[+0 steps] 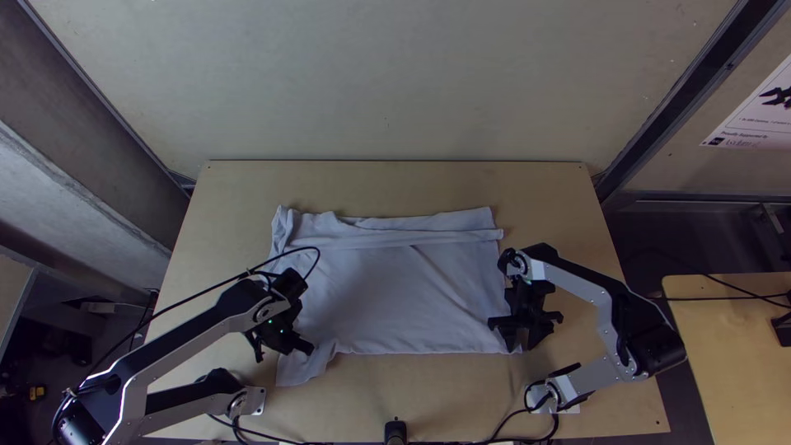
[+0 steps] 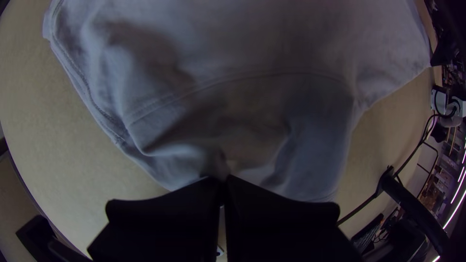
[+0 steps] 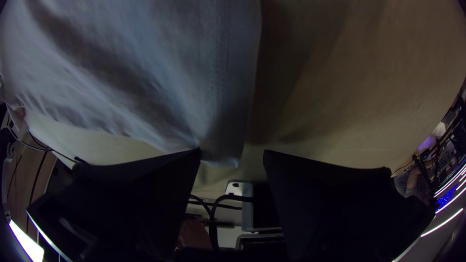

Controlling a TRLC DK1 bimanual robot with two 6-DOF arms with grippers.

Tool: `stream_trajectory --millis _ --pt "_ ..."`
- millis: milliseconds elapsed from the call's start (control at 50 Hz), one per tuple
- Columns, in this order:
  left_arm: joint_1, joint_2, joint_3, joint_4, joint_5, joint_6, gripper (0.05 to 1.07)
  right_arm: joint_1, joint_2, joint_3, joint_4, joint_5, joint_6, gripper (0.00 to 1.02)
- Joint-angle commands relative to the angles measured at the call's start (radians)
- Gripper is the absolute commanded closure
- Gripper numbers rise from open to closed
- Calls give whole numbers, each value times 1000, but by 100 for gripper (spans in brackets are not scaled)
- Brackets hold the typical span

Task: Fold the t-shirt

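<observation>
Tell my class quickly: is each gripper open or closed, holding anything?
Left gripper: closed, pinching the t-shirt.
Right gripper: open, a corner of the t-shirt showing between its fingers.

The t-shirt (image 1: 387, 288) lies on the table (image 1: 461, 395), right pincer (image 1: 523, 339) at its near right corner.

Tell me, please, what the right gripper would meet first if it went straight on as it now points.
The right gripper would likely meet the t-shirt's corner first, with the table beneath it; how near they are is hard to judge.
</observation>
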State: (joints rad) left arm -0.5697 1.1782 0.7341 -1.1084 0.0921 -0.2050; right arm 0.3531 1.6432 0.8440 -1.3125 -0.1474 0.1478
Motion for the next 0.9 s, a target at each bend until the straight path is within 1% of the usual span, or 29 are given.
stream_trajectory --millis 0,80,120,160,220,260,380,520,600,680,720,800,880 --pt "31 -14 25 -13 -5 24 104 18 44 -19 -37 -17 -14 45" --pt "54 -14 37 -13 -5 33 104 21 43 -23 -34 -20 -14 45" --pt "65 -14 37 -13 -5 39 104 27 41 -25 -33 -24 -14 49" --pt "71 -14 41 -11 -5 42 104 38 32 -25 -22 -24 -14 58" --pt "77 -14 39 -11 -5 47 104 52 3 -26 9 -23 -17 74" --pt "83 -14 39 -11 -5 50 104 53 -20 -28 30 -24 -16 82" --pt "88 -17 39 -11 -5 50 104 53 -52 -20 48 -24 -22 99" --pt "105 -42 47 -11 -5 55 104 46 -89 -10 47 -23 -27 99" --pt "143 -58 68 -14 -3 59 104 27 -129 13 30 -23 -25 99" --pt "169 -75 94 -16 -3 59 104 -9 -164 50 10 -23 -27 99" --pt "191 -83 105 -16 -3 64 104 -42 -171 67 -1 -23 -33 99" --pt "243 -91 119 -11 8 105 104 -89 -172 102 -21 -23 -59 99" --pt "315 -98 125 -11 29 144 104 -124 -175 130 -24 -23 -62 99"
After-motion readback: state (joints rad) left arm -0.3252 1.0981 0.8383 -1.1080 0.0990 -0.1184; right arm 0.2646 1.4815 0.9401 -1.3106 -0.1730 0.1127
